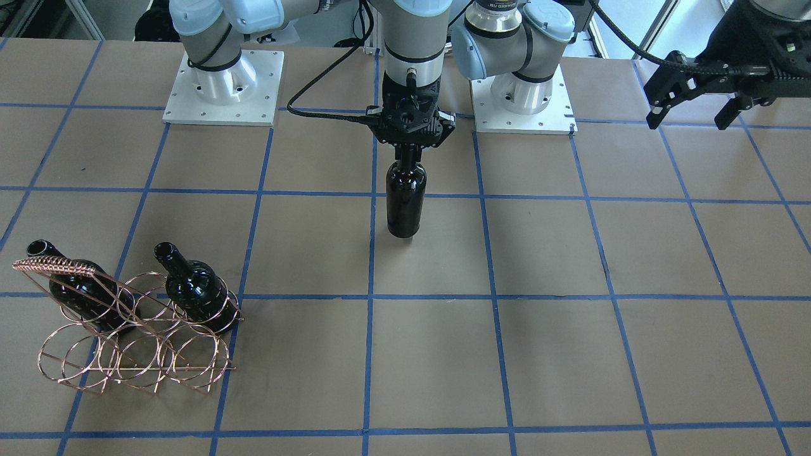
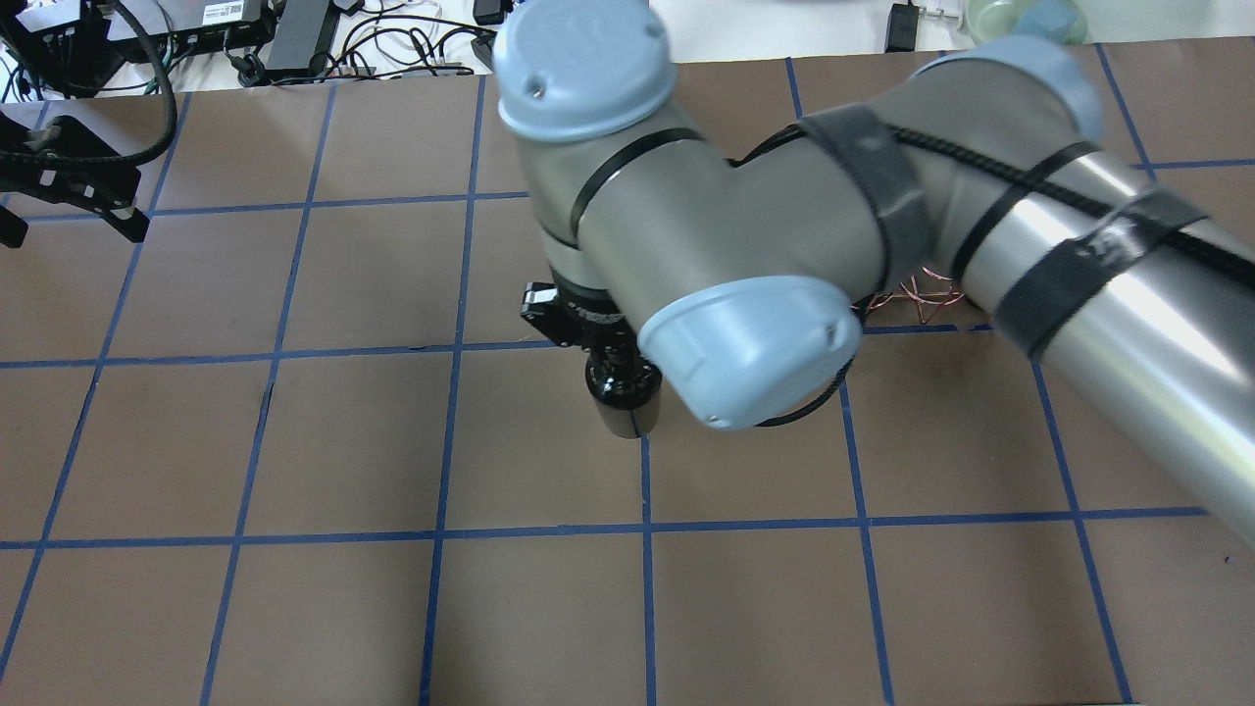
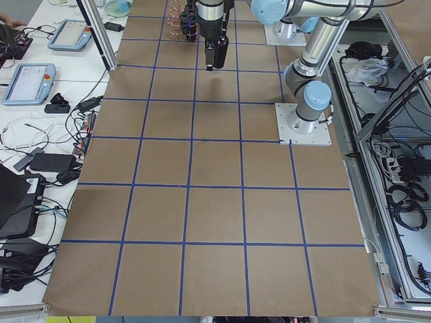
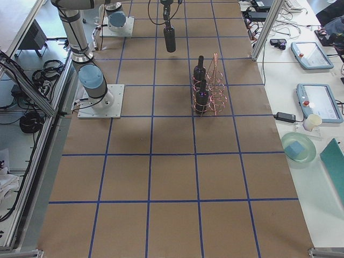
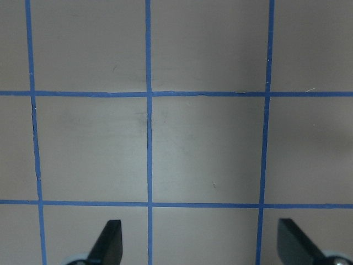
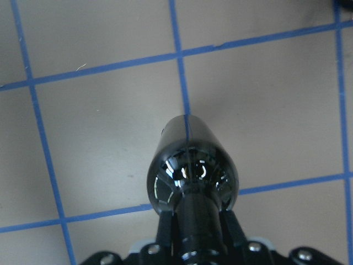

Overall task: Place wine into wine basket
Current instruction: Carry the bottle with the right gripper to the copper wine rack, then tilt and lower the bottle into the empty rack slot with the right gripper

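**Right gripper holds bottle by the neck, basket off to its side**

I see the right gripper (image 1: 412,149) clamped narrow around the neck of the wine (image 1: 405,202). The bottle hangs upright straight below the fingers, body down. In the side view its shadow lies apart from its base, so I read it as clear of the table (image 1: 570,354).

The wine basket (image 1: 136,354) stands well apart from that gripper, out to the robot's right and farther from the bases. Two other dark bottles (image 1: 82,288) (image 1: 196,288) sit in it, necks tilted up toward the robot's side.

The left gripper (image 1: 690,119) hovers far off on the other side of the held bottle. Its fingers are spread wide with nothing between them, and its wrist camera shows only taped paper below.
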`<action>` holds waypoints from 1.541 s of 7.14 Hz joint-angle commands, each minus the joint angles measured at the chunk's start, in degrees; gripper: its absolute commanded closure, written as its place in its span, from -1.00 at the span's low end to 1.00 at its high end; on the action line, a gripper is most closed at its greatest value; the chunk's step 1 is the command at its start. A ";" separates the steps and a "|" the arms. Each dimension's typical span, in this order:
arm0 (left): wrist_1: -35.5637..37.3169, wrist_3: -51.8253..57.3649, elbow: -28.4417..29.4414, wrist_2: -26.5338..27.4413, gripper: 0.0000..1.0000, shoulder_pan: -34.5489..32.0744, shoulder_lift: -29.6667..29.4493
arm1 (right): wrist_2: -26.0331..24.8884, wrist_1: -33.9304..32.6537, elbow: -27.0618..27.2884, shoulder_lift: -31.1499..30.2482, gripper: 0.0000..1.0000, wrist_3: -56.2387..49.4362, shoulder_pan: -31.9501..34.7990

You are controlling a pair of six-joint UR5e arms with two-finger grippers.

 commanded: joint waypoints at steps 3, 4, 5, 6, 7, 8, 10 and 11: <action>-0.16 -3.03 -3.27 -3.52 -0.99 -0.18 2.26 | -4.93 14.10 -0.89 -9.83 1.00 -32.13 -27.21; -0.16 -3.03 -4.24 -3.70 -0.99 -0.18 2.79 | -6.25 15.94 -1.15 -10.19 1.00 -36.57 -30.84; -0.16 -3.03 -4.69 -3.79 -0.99 -0.18 3.05 | -6.88 16.39 -3.33 -9.84 1.00 -41.06 -33.22; -0.16 -2.85 -4.78 -3.70 -0.99 -0.18 3.14 | -6.01 16.57 -5.44 -9.05 1.00 -42.15 -35.51; -0.16 -2.59 -4.78 -3.35 -0.99 -0.18 3.23 | -4.96 16.40 -7.98 -6.44 1.00 -42.07 -35.62; -0.25 -1.89 -4.95 -3.43 -0.99 -0.18 3.32 | -4.60 16.13 -10.97 -3.19 1.00 -42.16 -35.71; -0.25 -2.67 -5.22 -3.26 -0.99 -0.18 3.41 | -3.81 10.98 -12.75 1.74 1.00 -44.69 -36.15; -0.25 -2.76 -5.22 -3.52 -0.99 -0.18 3.58 | -2.24 10.42 -12.58 2.37 1.00 -44.88 -36.15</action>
